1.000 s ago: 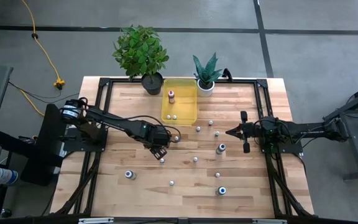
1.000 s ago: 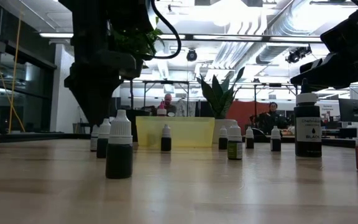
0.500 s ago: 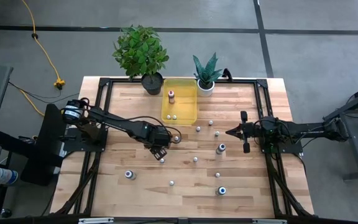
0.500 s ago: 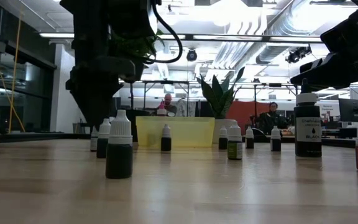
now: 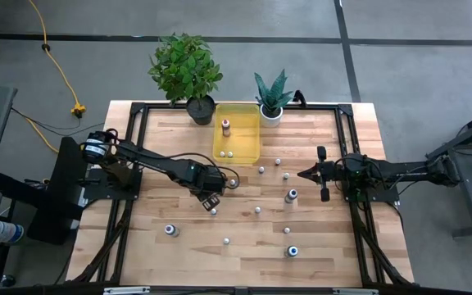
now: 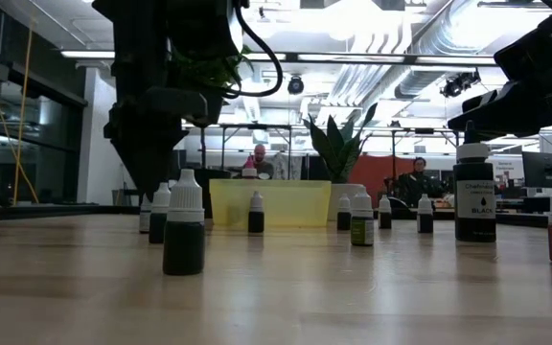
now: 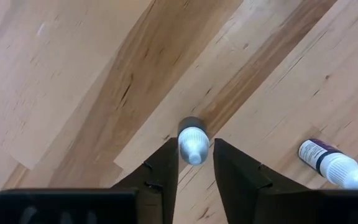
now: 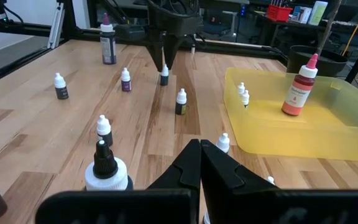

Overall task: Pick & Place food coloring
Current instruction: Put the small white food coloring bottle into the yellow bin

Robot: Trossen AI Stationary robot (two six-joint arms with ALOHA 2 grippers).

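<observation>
Left gripper (image 7: 194,163) closing around a small food coloring bottle (image 7: 193,140) on the table (image 5: 138,221), left of centre in the high view.

In the left wrist view the fingers (image 7: 166,168) are flanking the bottle's pale cap, narrowly spread and seemingly not yet pressing it; another bottle (image 7: 330,163) is standing at lower right. To do this well, it is probably best to keep the bottle centred between the jaws, squeeze on the body below the cap, and lift straight up before heading for the yellow bin (image 5: 238,144) at upper centre, where a few bottles are already sitting. The right gripper (image 8: 199,163) is waiting at centre right, fingers pressed together, holding nothing.
</observation>
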